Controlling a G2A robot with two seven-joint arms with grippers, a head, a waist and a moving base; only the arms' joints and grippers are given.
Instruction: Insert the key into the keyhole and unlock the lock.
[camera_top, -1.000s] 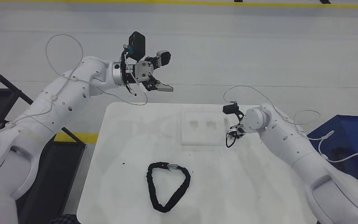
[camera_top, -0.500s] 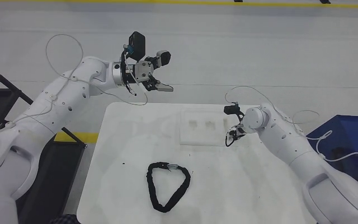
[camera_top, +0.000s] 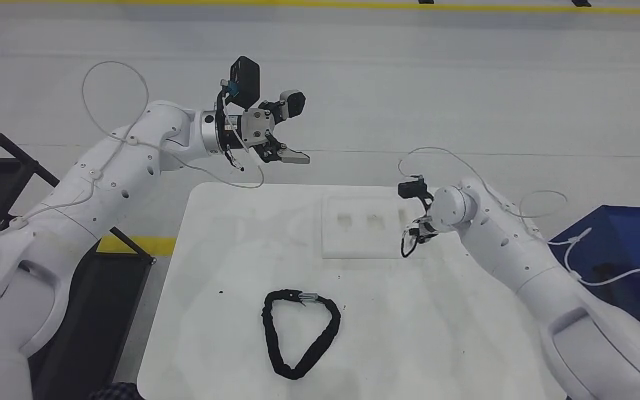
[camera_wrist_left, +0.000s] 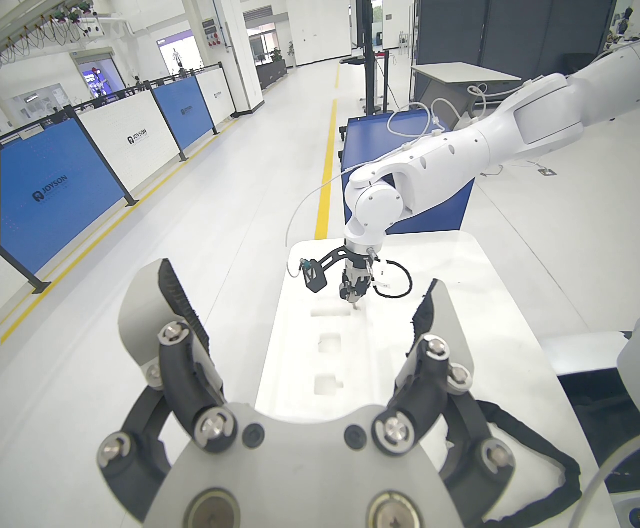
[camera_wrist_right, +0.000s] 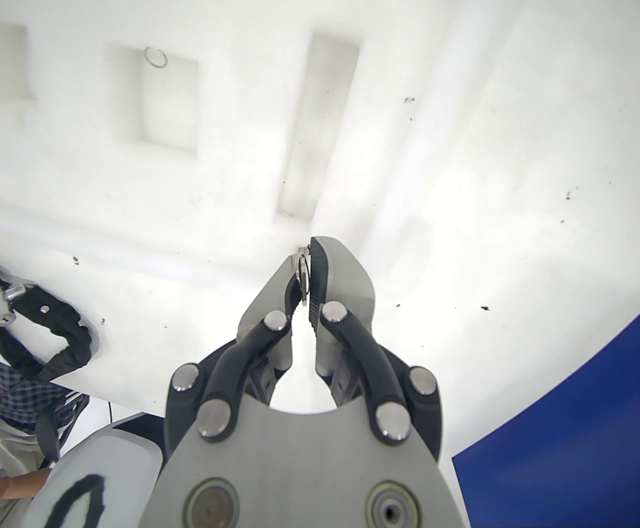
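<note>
Over by the right edge of the white foam tray (camera_top: 340, 250), we are watching the right gripper (camera_top: 408, 243) creeping slightly inward compared with a second ago, its wrist sliding a little toward the tray's middle. Up beyond the far-left corner of the white table (camera_top: 450, 340), the left gripper (camera_top: 298, 128) is holding exactly where it was, and its fingers are standing wide apart with nothing between them. Nothing else is shifting on the table.

Now we are looking closely at the right gripper (camera_wrist_right: 304, 260). Its pads are pressing together on the small silver metal key (camera_wrist_right: 301, 280). We are seeing its round ring sandwiched edge-on between the black pads, with a sliver of metal peeking past the tips. The blade itself is too hidden for us to describe. The gripper is hanging just beside the end of a long narrow slot (camera_wrist_right: 320, 130) in the tray, and in the square recess next to it a thin metal ring (camera_wrist_right: 155, 56) is lying loose.

Well apart from the key, toward the near side of the table, the black fabric-sleeved chain lock (camera_top: 300, 332) is lying flat in a closed loop. Its silvery lock piece is sitting at the loop's far side, facing the tray.
</note>
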